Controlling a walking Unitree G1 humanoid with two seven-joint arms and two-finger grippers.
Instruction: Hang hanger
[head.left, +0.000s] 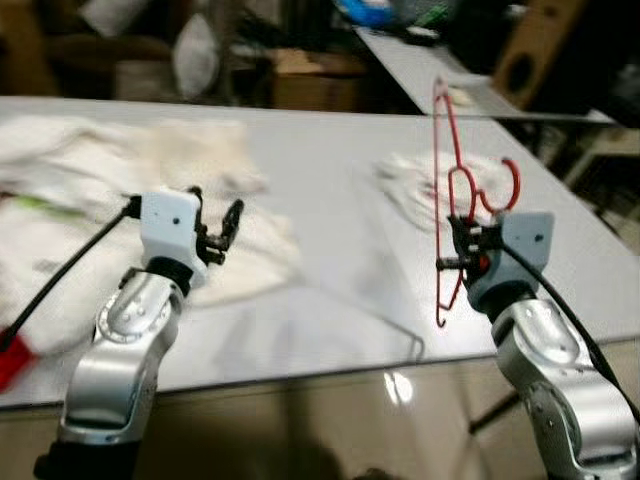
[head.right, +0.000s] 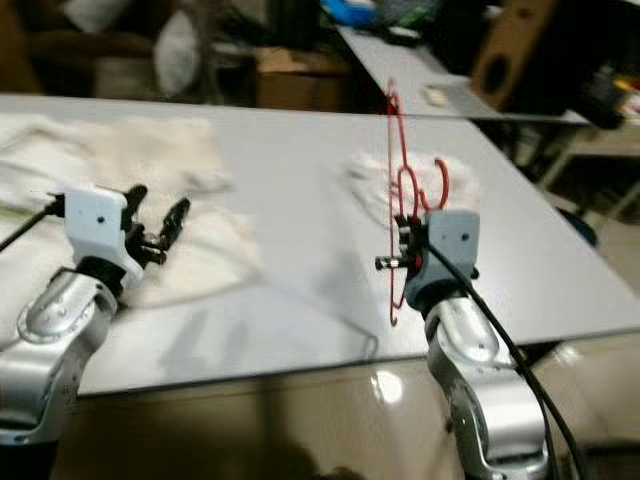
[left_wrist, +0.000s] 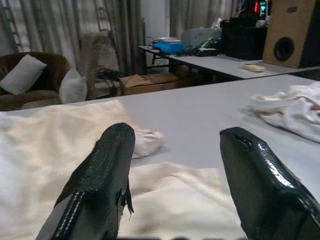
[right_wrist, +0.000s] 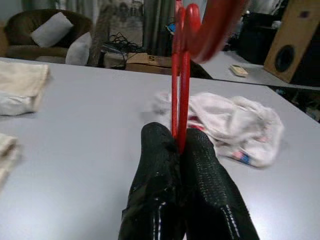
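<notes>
Grey surface filling frame; right claw pinching thin red wire hanger upright, centre-right; left claw spread, hovering. Carrying step; next needs rail.

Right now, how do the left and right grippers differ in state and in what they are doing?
The left gripper is open and holds nothing; the right gripper is shut on the red hanger, which it holds upright. The left gripper hovers above the cream cloth; the right is over bare table, near the crumpled white cloth. Both are raised above the table.
</notes>
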